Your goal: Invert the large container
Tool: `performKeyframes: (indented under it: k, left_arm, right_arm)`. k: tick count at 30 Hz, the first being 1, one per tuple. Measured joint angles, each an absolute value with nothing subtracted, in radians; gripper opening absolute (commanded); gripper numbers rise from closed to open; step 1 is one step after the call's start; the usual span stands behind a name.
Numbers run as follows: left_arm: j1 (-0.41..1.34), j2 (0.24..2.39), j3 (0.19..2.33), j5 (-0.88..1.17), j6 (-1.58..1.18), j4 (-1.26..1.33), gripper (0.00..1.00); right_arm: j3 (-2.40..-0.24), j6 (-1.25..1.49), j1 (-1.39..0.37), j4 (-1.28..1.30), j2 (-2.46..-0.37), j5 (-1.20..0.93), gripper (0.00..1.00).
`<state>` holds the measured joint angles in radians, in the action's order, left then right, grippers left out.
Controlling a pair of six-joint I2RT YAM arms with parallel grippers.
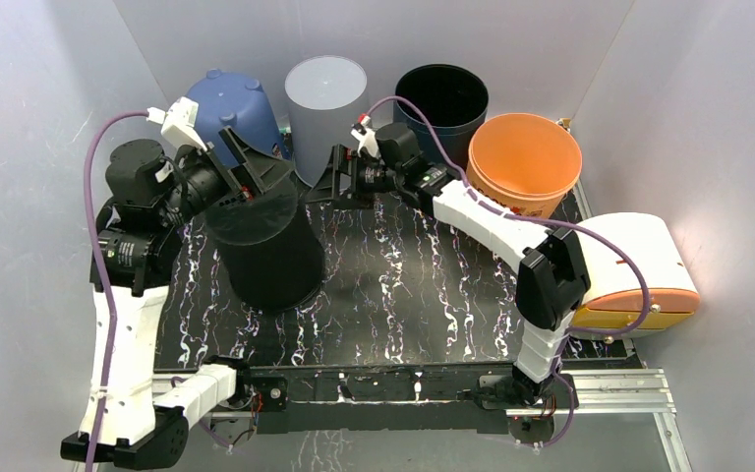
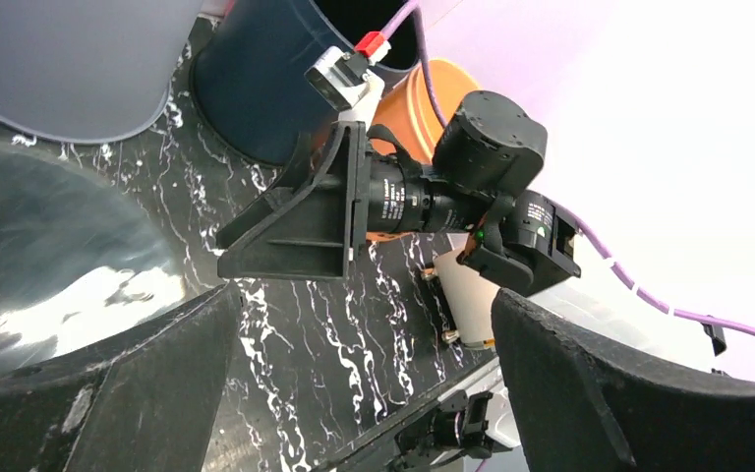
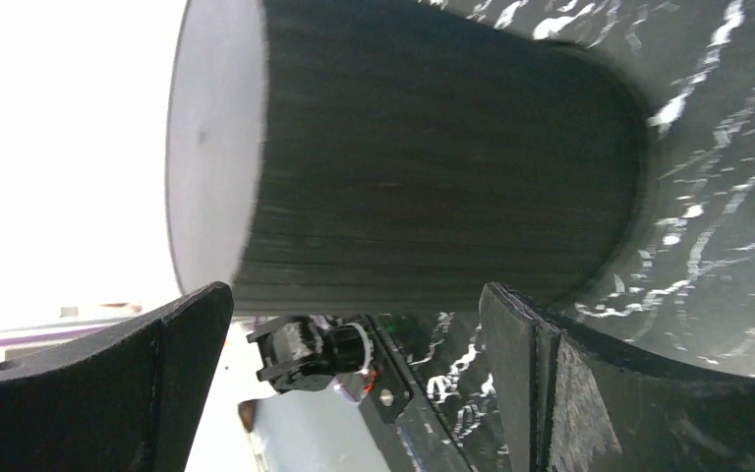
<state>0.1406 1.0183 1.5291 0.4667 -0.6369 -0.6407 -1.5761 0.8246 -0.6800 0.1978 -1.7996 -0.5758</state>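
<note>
The large container (image 1: 267, 251) is a black ribbed bucket standing on the marbled mat with its flat closed base facing up and its wide end on the mat. My left gripper (image 1: 254, 169) hangs open just above the back right edge of that base, touching nothing. In the left wrist view the shiny base (image 2: 39, 246) lies to the left of the spread fingers (image 2: 108, 393). My right gripper (image 1: 340, 183) is open too, a short way right of the container and pointing at it. The right wrist view shows the container's side (image 3: 433, 167) beyond the open gripper (image 3: 354, 364), apart from it.
Along the back wall stand an upside-down blue pot (image 1: 231, 108), a pale grey container (image 1: 324, 98), an upright black container (image 1: 442, 98) and an orange bucket (image 1: 523, 162). A white and orange box (image 1: 639, 270) sits at the right edge. White walls close in on three sides.
</note>
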Motion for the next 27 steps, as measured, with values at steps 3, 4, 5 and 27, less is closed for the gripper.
performKeyframes:
  k: [3, 4, 5, 27]
  left_arm:
    - [0.141, 1.019, 1.545, 0.481, -0.630, -0.625, 0.98]
    - [0.141, 1.023, 1.542, 0.491, -0.628, -0.625, 0.98]
    - [0.141, 1.028, 1.540, 0.498, -0.628, -0.624, 0.98]
    - [0.672, 1.404, 1.489, 0.272, -0.541, -0.622, 0.98]
  right_arm:
    - [-1.638, 0.748, -0.648, 0.321, -1.806, -0.527, 0.98]
    - [-1.647, 0.721, -0.620, 0.360, -1.792, -0.503, 0.98]
    - [-1.648, 0.705, -0.599, 0.383, -1.777, -0.486, 0.98]
    - [-1.750, 0.215, -0.278, 0.828, -1.548, 0.279, 0.97]
